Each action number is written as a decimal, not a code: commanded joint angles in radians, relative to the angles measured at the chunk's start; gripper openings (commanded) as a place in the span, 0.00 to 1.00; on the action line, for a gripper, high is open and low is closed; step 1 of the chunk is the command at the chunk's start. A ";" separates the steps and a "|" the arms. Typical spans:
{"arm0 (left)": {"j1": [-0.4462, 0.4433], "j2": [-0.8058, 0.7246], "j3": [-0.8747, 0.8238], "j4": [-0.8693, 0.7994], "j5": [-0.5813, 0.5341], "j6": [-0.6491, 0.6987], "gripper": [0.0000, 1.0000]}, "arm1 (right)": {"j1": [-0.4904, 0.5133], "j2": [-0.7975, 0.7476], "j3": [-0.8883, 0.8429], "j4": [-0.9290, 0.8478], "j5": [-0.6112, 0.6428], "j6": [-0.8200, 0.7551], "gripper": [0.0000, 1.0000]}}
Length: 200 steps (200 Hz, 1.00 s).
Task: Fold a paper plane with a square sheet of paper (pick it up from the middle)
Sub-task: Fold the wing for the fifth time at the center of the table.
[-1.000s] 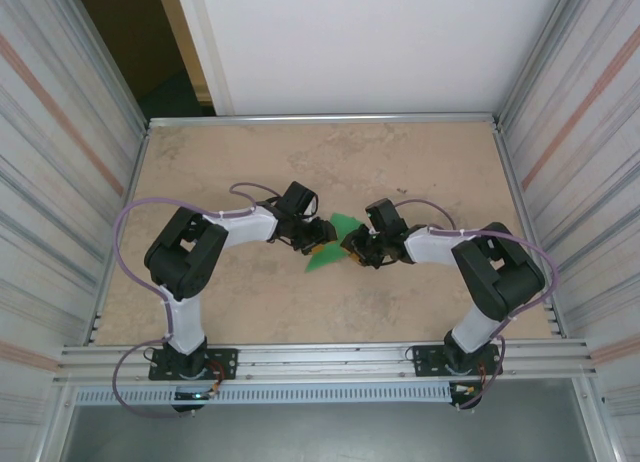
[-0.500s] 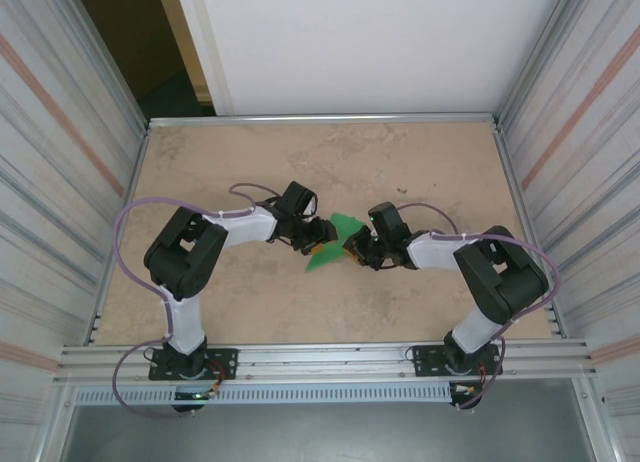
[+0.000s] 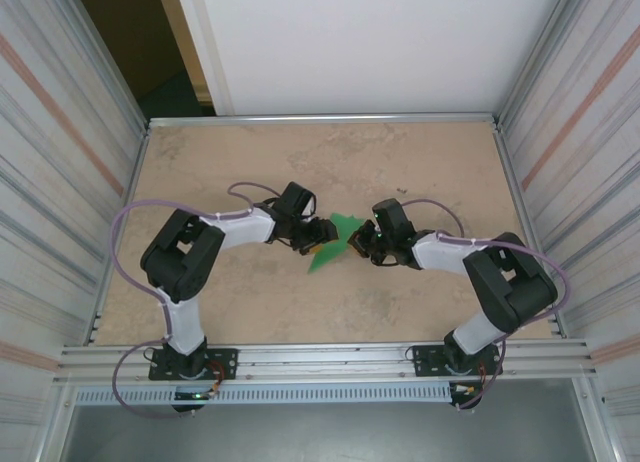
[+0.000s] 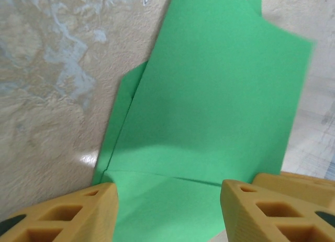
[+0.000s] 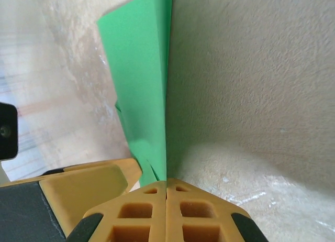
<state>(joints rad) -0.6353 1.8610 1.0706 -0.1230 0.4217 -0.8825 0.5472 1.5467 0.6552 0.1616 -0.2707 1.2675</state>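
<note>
Right tool is now pressed together, pinching the folded edge of the green paper. Left tool is wider, spread apart astride it. Paper lies part-folded at the middle of the tabletop. Likely light, limp, slippery, easily creased; hold gently at the fold.

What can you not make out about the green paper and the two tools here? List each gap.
- Top view: the bright green folded paper sheet is too small to count its layers.
- Left wrist view: the picture's bottom edge cuts off its near part, between the fingers of the open left tool; its far corner is blurred.
- Right wrist view: the shut right tool hides how much paper it pinches.
</note>
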 commanded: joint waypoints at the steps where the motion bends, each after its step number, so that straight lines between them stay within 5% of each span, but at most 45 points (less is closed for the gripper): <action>1: 0.007 -0.112 -0.016 -0.007 -0.048 0.132 0.57 | -0.012 -0.089 0.025 -0.118 0.094 -0.035 0.00; 73: -0.131 -0.249 -0.110 0.080 -0.268 0.610 0.69 | -0.037 -0.149 0.103 -0.303 0.127 -0.056 0.00; 161: -0.277 -0.099 -0.079 0.192 -0.463 0.968 0.64 | -0.091 -0.126 0.133 -0.315 0.038 0.006 0.00; 200: -0.298 -0.077 -0.133 0.330 -0.511 1.038 0.54 | -0.106 -0.120 0.134 -0.315 0.010 0.035 0.00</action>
<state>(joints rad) -0.9215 1.7824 0.9604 0.0834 -0.0246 0.0612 0.4538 1.4170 0.7689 -0.1303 -0.2321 1.2587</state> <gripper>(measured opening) 0.564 0.044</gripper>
